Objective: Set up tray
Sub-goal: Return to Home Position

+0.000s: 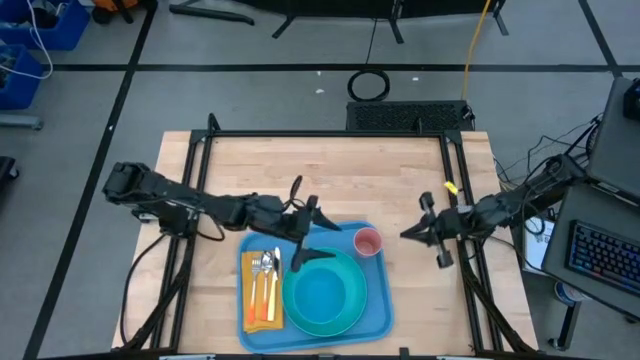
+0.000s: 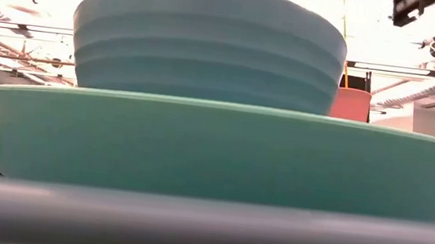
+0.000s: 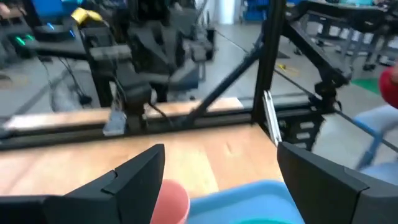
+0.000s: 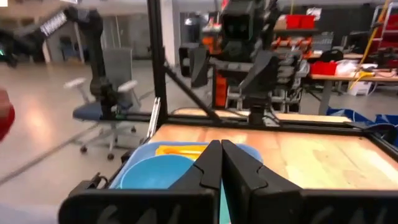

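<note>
The blue tray (image 1: 378, 312) lies flat at the table's near middle. It carries a yellow napkin (image 1: 254, 308) with cutlery (image 1: 266, 275) on its left, a turquoise bowl (image 1: 324, 294) on a turquoise plate (image 2: 214, 150), and a pink cup (image 1: 368, 241) at its far right corner. My left gripper (image 1: 318, 238) hovers open over the tray's far edge, pointing toward the cup (image 3: 171, 202), and holds nothing. My right gripper (image 1: 406, 234) is shut and empty, raised just right of the tray and pointing toward it (image 4: 221, 144).
A black frame (image 1: 330, 133) runs along the table's far and side edges. Bare wood (image 1: 340, 170) lies beyond the tray. A chair (image 4: 102, 106) and benches stand in the room behind. A keyboard (image 1: 600, 255) sits off the table's right.
</note>
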